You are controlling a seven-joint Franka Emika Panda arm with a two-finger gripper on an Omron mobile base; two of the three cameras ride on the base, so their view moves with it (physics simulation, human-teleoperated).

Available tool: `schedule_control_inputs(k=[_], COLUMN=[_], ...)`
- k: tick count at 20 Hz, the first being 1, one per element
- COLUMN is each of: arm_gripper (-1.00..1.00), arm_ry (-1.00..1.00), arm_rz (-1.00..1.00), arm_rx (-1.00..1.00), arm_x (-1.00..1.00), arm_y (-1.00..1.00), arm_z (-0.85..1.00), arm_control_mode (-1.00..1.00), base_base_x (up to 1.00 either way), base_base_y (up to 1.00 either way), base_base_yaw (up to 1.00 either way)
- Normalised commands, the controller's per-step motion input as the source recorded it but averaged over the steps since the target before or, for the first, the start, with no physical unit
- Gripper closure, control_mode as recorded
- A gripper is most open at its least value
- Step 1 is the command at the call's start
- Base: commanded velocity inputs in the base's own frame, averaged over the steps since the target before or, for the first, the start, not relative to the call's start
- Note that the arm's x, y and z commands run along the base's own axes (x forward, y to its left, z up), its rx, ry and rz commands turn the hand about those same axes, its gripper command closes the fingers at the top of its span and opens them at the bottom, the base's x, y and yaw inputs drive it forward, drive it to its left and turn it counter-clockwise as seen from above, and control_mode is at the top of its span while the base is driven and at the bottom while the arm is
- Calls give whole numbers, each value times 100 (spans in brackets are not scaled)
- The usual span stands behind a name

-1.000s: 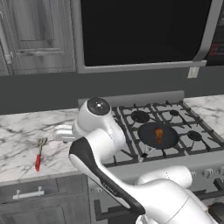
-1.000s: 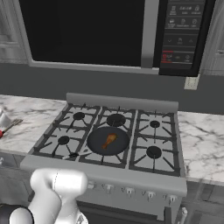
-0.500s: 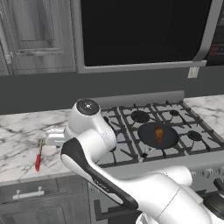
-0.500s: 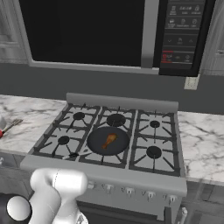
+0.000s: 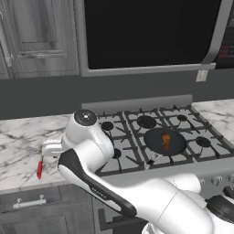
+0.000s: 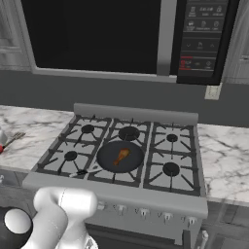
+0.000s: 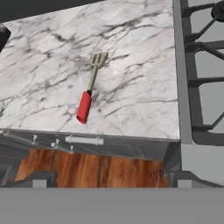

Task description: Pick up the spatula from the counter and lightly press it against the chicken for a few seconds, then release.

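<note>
Lower the gripper (image 7: 109, 180) (jaws spread wide, nothing between them) over the spatula (image 7: 89, 92) lying on the marble counter (image 7: 140, 61) beside the stove (image 6: 116, 190), and square the jaws across its red handle before closing. Count one spatula, one chicken drumstick (image 6: 120, 156), one pan (image 6: 104, 161).

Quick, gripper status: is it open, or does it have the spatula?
Gripper: open, holding nothing; the spatula lies on the counter ahead of it.
</note>
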Motion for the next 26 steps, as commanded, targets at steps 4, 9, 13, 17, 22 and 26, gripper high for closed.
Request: schedule_control_inputs(k=[4,9,13,17,22,26], arm_gripper=[-100,-100,-100,-100,-100,-100], arm_ry=[0,0,1,5,5,1], arm_rz=[4,0,0,0,0,0], arm_rx=[0,-1,-3,-3,-2,0], arm_x=[18,14,10,14,10,10], arm_y=[24,33,30,24,11,8], arm_z=[-12,-10,-7,-14,-21,-19], arm_control_mode=[-100,-100,-100,-100,-100,-100], base_base_x=[0,0,0,0,0,0], base_base_y=[0,0,0,0,0,0], base_base_yaw=[0,0,0,0,0,0])
